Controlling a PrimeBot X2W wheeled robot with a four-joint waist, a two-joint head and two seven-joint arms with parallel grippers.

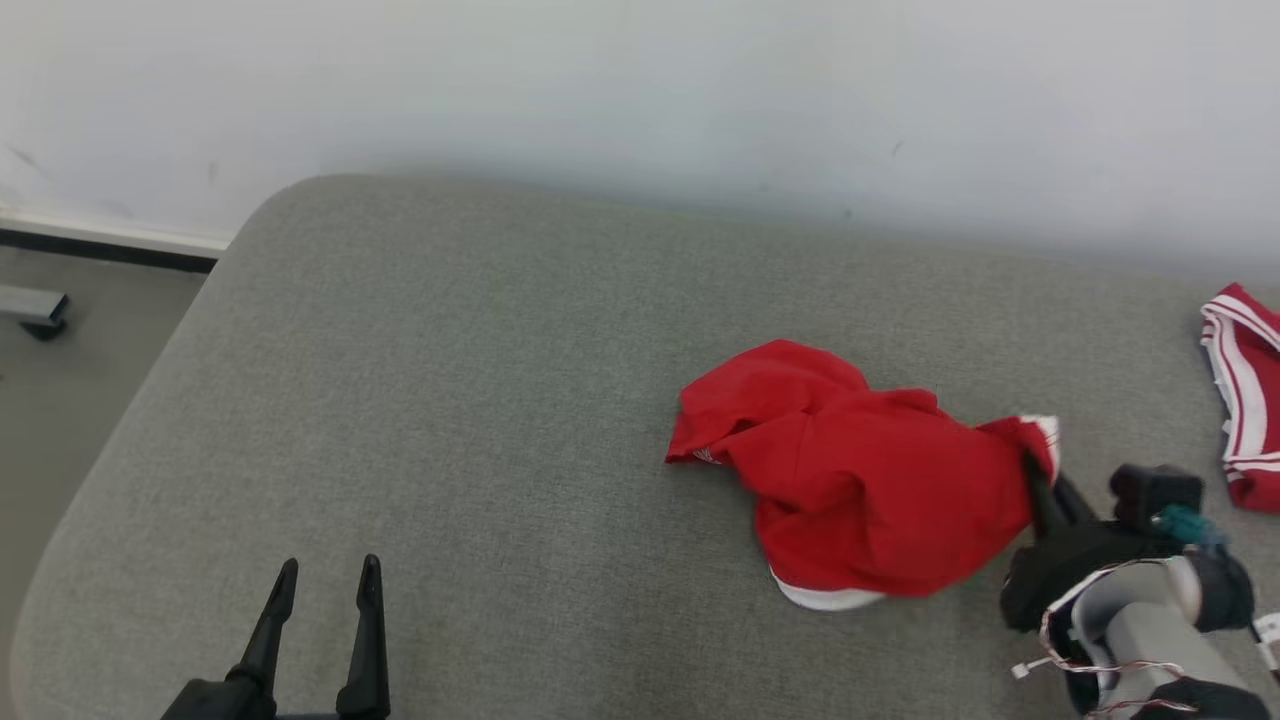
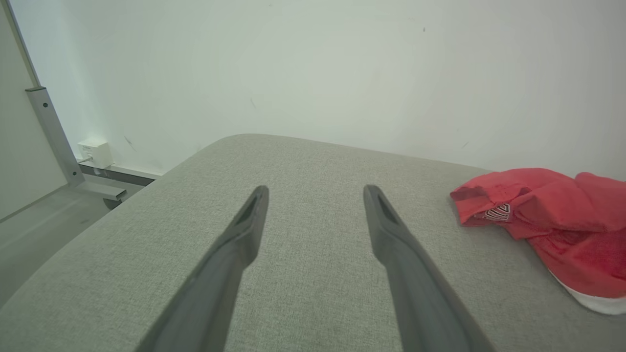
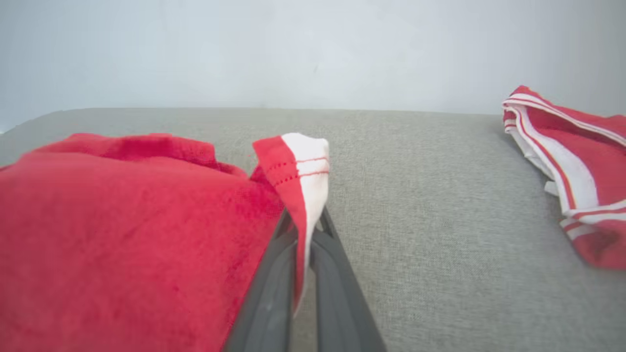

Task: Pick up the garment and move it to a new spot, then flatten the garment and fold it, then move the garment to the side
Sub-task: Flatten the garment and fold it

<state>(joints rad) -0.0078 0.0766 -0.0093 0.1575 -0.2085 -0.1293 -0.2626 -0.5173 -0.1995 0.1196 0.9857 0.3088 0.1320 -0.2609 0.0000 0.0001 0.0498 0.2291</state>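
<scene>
The right end effector [image 3: 305,227] is clamped on the white-trimmed hem of the crumpled red garment [image 1: 860,480], right of the grey fabric-covered table's [image 1: 450,400] middle. The left end effector [image 1: 325,585] stands wide near the front edge.

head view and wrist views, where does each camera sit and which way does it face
Head view: on the head, looking forward and down at the grey fabric surface and crumpled red garment with white hem; open left claw lower left, right claw and pale forearm lower right.
Left wrist view: on the left wrist, facing along the open claw toward the white wall.
Right wrist view: on the right wrist, facing along the claw shut on the hem.
Shared: head and right wrist views both show the red white-striped garment.
</scene>
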